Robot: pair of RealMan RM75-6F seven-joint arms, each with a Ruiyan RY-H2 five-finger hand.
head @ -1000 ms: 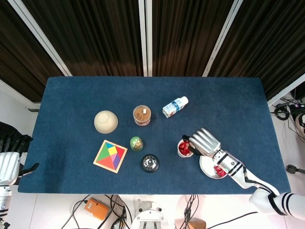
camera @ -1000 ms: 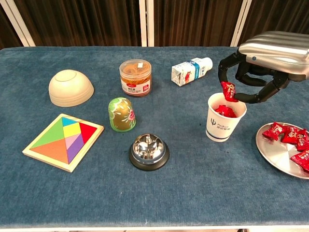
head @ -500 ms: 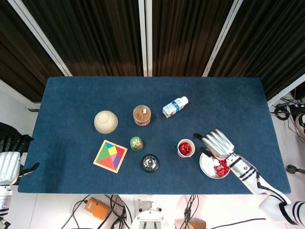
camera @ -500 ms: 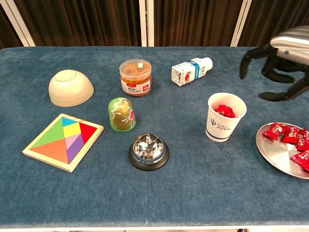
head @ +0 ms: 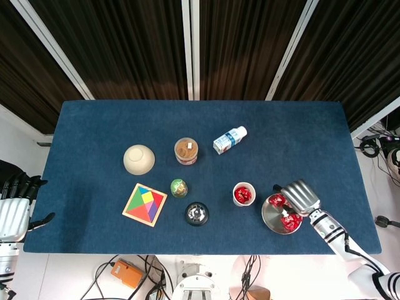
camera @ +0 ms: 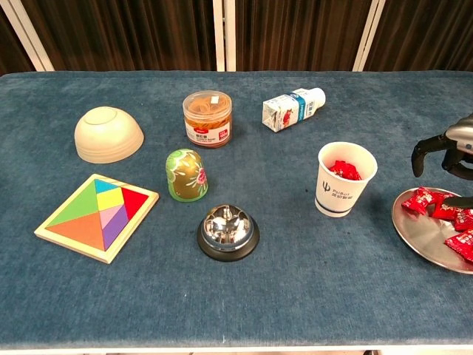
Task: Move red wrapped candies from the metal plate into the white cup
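Note:
The white cup [camera: 345,180] [head: 244,194] stands right of centre with red wrapped candies [camera: 344,169] inside it. The metal plate [camera: 427,239] [head: 272,217] lies to its right near the front edge, holding several red candies [camera: 433,204] [head: 282,211]. My right hand [head: 302,195] [camera: 452,152] hovers over the plate's far right part, fingers spread and curved down, holding nothing. My left hand [head: 15,203] stays off the table at the far left edge, fingers apart and empty.
A steel call bell [camera: 228,231], a green painted egg figure [camera: 187,174], a tangram puzzle [camera: 97,217], an upturned beige bowl [camera: 109,134], a jar of rubber bands [camera: 208,118] and a small milk bottle lying down [camera: 293,108] share the blue table.
My right hand let a candy fall into the cup, then moved right and down from above the cup to above the plate. The left hand stayed put.

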